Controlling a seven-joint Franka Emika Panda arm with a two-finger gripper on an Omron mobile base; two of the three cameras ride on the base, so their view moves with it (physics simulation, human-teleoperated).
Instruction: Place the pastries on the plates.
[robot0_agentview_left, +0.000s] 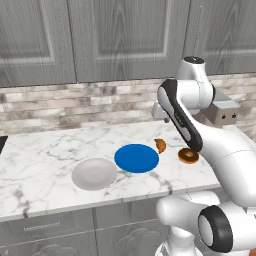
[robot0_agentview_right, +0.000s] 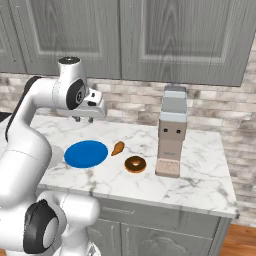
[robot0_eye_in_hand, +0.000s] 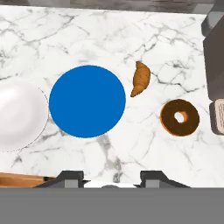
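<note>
Marble table (robot0_eye_in_hand: 131, 26) with 2 bare plates, blue (robot0_eye_in_hand: 87, 101) and white (robot0_eye_in_hand: 19, 116), touching. Croissant (robot0_eye_in_hand: 141, 78) and doughnut (robot0_eye_in_hand: 180, 117) lie right. Hand (robot0_eye_in_hand: 111, 177) hovers released above.

On the counter (robot0_agentview_right: 200, 175), two plates (robot0_eye_in_hand: 87, 101) sit left; croissant (robot0_eye_in_hand: 141, 78) and doughnut (robot0_eye_in_hand: 180, 117) right of them.

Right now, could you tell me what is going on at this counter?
The robot arm is raised above the marble counter with its gripper empty, jaws open, holding nothing. Both pastries lie on the bare counter: the croissant just beside the blue plate, the doughnut further toward the coffee machine. The white plate sits on the blue plate's other side. Both plates are empty, so no pastry is placed yet.
</note>
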